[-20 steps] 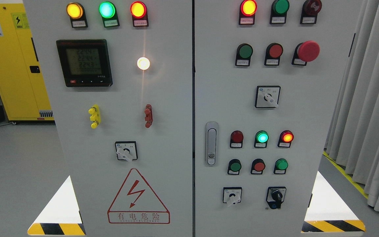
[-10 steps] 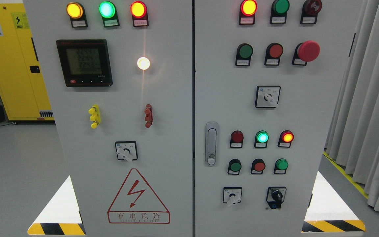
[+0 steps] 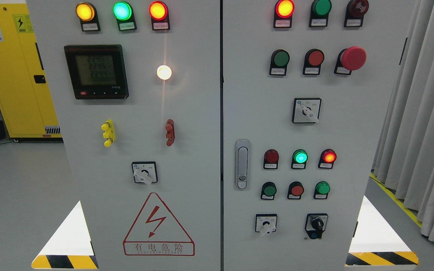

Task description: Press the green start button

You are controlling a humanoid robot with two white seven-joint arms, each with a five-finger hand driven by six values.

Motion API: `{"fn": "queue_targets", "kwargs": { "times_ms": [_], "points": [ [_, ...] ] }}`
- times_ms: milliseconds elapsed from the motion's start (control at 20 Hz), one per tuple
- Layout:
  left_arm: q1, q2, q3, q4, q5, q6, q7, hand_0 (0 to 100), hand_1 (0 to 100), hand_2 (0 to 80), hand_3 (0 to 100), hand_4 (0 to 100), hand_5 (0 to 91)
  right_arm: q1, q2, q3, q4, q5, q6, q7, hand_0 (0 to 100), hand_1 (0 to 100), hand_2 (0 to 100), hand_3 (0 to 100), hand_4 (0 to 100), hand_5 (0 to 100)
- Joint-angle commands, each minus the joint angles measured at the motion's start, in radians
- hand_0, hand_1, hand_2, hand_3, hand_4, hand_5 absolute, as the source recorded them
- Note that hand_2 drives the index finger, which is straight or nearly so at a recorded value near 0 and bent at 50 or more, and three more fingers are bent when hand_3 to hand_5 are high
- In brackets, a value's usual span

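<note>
Grey control panel (image 3: 187, 113) unchanged, green start button (image 3: 281, 58) untouched, no robot hand visible

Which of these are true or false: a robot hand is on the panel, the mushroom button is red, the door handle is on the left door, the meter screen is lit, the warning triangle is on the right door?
1. A robot hand is touching the panel. False: no hand or arm is in view.
2. The mushroom button is red. True.
3. The door handle is on the left door. False: it sits on the right door, near its left edge.
4. The meter screen is lit and shows digits. True.
5. The warning triangle is on the right door. False: it is low on the left door.
</note>
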Motion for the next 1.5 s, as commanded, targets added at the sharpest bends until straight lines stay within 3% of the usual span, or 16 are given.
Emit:
{"fn": "queue_targets", "kwargs": {
  "times_ms": [0,200,450,900,1450],
  "points": [
    [-0.026,-0.008,-0.001,-0.028,0.000,0.000,0.001,12,56,0.0,0,0,0.0,-0.093,-0.010,-0.063,-0.265,0.061,-0.004,0.005,22,50,0,58,59,40],
    [-0.026,-0.008,-0.001,-0.028,0.000,0.000,0.001,12,56,0.0,0,0,0.0,-0.165,-0.011,-0.067,-0.286,0.116,-0.005,0.008,25,52,0,62,61,44],
    [-0.026,-0.008,-0.001,-0.028,0.000,0.000,0.001,12,56,0.0,0,0,0.0,-0.249,-0.010,-0.075,-0.242,0.139,-0.002,0.072,30,56,0,67,65,48],
    [-0.026,-0.008,-0.001,-0.028,0.000,0.000,0.001,12,56,0.0,0,0,0.0,-0.398,-0.008,-0.067,-0.108,0.213,-0.001,0.077,35,59,0,68,66,50],
    [-0.026,-0.008,-0.001,-0.028,-0.002,0.000,0.001,12,56,0.0,0,0,0.0,-0.470,-0.008,-0.066,-0.030,0.215,0.004,0.098,36,59,0,68,66,50]
  ]
}}
